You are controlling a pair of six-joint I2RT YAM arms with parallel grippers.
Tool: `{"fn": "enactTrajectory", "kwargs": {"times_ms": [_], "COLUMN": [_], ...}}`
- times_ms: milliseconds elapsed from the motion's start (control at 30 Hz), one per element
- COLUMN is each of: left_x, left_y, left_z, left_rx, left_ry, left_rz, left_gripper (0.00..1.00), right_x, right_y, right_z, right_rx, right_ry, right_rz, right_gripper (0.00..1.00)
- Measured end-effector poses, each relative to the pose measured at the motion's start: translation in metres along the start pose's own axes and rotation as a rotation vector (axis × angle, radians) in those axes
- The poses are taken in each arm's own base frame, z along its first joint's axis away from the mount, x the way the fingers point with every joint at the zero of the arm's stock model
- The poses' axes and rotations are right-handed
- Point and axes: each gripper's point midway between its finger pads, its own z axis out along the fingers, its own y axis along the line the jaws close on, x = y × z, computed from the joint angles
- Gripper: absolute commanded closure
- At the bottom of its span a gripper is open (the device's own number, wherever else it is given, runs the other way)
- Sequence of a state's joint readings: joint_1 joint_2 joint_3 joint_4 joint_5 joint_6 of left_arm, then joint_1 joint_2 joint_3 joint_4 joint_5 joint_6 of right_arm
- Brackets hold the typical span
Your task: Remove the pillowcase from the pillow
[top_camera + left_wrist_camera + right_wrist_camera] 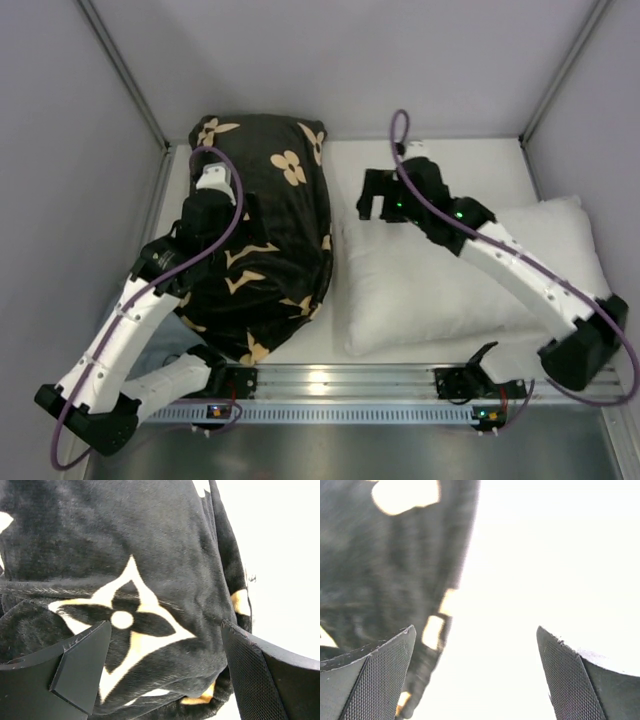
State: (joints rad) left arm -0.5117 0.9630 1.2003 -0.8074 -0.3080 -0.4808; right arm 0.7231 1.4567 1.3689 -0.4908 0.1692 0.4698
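The black pillowcase [270, 230] with tan flowers lies as a plump heap at the left of the table. What fills it is hidden. My left gripper [212, 172] hovers over its middle. In the left wrist view the gripper [166, 630] is open, its jaws wide apart just above the flowered fabric [150, 555]. A bare white pillow [440, 285] lies to the right of the pillowcase, and I see no tag on it. My right gripper [375, 212] is open and empty above the pillow's far left corner. In the right wrist view it [475, 632] sits beside the pillowcase edge [380, 555].
Grey enclosure walls stand at the left, back and right. An aluminium rail [330, 380] with the arm bases runs along the near edge. The white tabletop [480, 160] shows behind the pillow. The right arm lies across the white pillow.
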Motion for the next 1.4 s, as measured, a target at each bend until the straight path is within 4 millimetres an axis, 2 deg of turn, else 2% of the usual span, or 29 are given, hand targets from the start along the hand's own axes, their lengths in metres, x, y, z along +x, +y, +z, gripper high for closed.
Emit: {"fn": "enactTrajectory", "kwargs": {"times_ms": [100,167,267,367,433,567,667,767,867,1000,1100,1233,1400], "left_x": [0.003,0.006,0.009,0.011,0.013,0.017,0.022,0.028,0.033,0.036,0.036,0.033,0.031], "left_y": [-0.004,-0.008,-0.015,-0.021,-0.024,-0.027,-0.027,-0.026,-0.027,-0.029,-0.031,-0.032,-0.031], "left_z": [0.005,0.010,0.018,0.023,0.025,0.027,0.029,0.031,0.032,0.031,0.030,0.024,0.018], "left_rx": [0.013,0.029,0.050,0.071,0.087,0.103,0.109,0.109,0.117,0.134,0.149,0.165,0.175], "left_ry": [0.018,0.028,0.045,0.060,0.063,0.071,0.085,0.098,0.112,0.123,0.124,0.108,0.090], "left_rz": [0.003,0.003,0.005,0.006,0.005,0.004,0.006,0.009,0.011,0.011,0.009,0.005,0.000], "left_gripper": [0.06,0.06,0.06,0.06,0.06,0.06,0.06,0.06,0.06,0.06,0.06,0.06,0.06], "right_x": [-0.011,-0.008,0.005,0.030,0.054,0.113,0.140,0.144,0.141,0.126,0.095,0.038,-0.035], "right_y": [-0.053,-0.067,-0.083,-0.101,-0.114,-0.145,-0.160,-0.172,-0.184,-0.195,-0.200,-0.205,-0.222], "right_z": [-0.065,-0.096,-0.123,-0.131,-0.130,-0.125,-0.118,-0.103,-0.076,-0.019,0.038,0.107,0.158], "right_rx": [0.141,0.183,0.243,0.329,0.393,0.547,0.619,0.642,0.633,0.619,0.612,0.578,0.595], "right_ry": [-0.099,-0.120,-0.100,-0.024,0.045,0.228,0.310,0.347,0.375,0.477,0.506,0.409,0.231], "right_rz": [0.081,0.107,0.140,0.160,0.160,0.146,0.160,0.210,0.283,0.299,0.244,0.153,-0.019], "right_gripper": [0.01,0.01,0.01,0.00,0.01,0.01,0.00,0.00,0.00,0.00,0.01,0.00,0.01]}}
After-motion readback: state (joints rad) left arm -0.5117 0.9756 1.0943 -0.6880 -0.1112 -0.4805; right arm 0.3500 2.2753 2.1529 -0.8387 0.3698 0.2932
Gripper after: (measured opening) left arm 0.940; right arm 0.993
